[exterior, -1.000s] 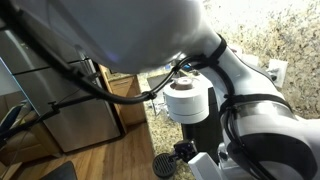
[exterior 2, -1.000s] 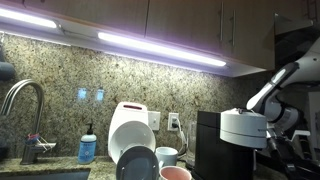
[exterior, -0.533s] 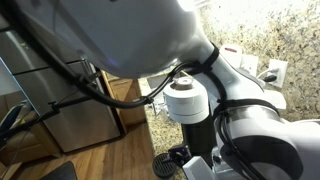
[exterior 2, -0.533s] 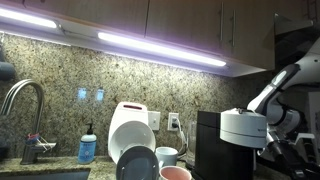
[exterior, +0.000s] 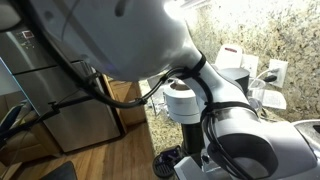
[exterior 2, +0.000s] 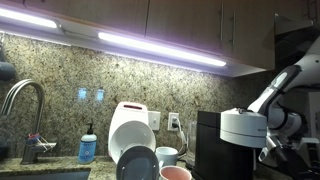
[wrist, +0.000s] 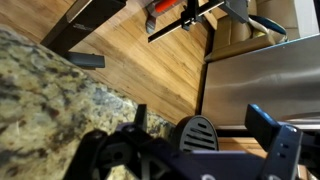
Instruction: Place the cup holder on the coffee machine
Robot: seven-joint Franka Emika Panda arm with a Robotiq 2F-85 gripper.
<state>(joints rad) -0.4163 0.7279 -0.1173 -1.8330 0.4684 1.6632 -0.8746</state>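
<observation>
In the wrist view the cup holder (wrist: 197, 135), a small round black disc with a slotted grille, sits low between the fingers of my gripper (wrist: 205, 128). The gripper is open, one finger (wrist: 272, 135) to the disc's right and the other to its left, neither touching it. In an exterior view the same disc (exterior: 165, 160) lies below the coffee machine (exterior: 186, 100), whose round silver-grey head shows behind my arm. The black machine body with its silver head (exterior 2: 236, 130) also stands at the right of the counter, with my arm (exterior 2: 285, 85) bent over it.
A speckled granite counter (wrist: 45, 85) fills the left of the wrist view, above wooden flooring (wrist: 140, 45) and a stainless steel appliance front (wrist: 260, 75). A white-and-chrome rounded appliance (exterior 2: 128, 125), plates, mugs, a faucet (exterior 2: 25, 100) and a soap bottle (exterior 2: 88, 147) stand along the counter.
My arm's white elbow has shifted in the exterior view and covers less of it. The gripper stays open and the cup holder has not moved.
</observation>
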